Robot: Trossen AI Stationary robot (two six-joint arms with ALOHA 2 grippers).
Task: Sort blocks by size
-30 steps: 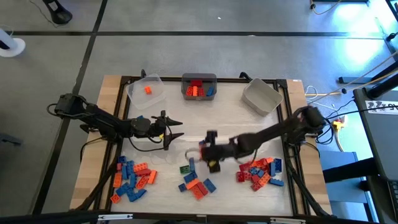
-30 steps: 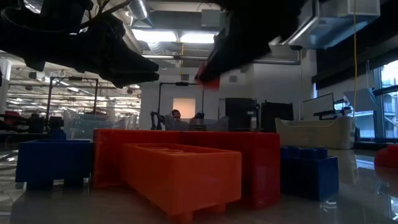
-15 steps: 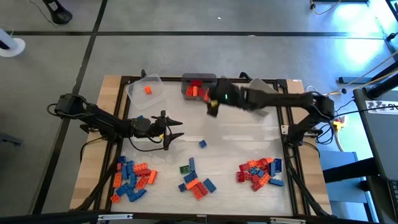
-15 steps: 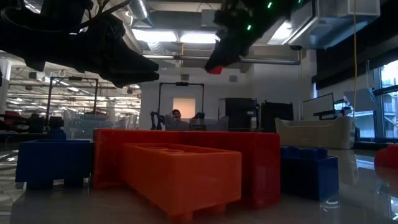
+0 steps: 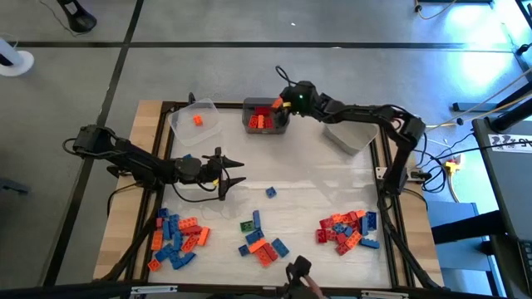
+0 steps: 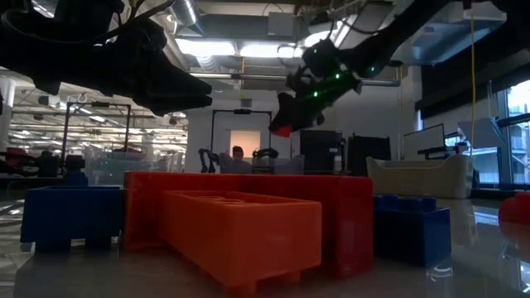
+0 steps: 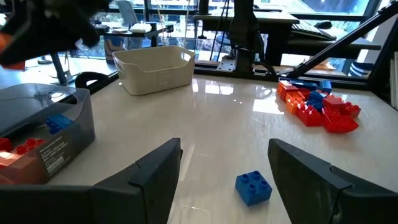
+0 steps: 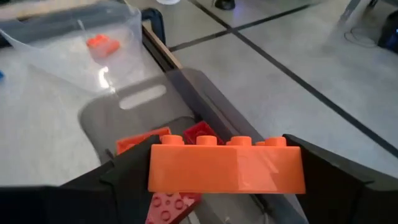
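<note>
Right gripper at 12 o'clock over the grey bin, jaws clamping a long orange brick. Left gripper hovers at 9 o'clock, jaws wide, empty.

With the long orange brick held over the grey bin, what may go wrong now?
The right end effector holds the orange brick near the grey bin's rim, so on release it might hit the rim and fall outside. The bin already holds bricks; a long one may land tilted on them.
</note>
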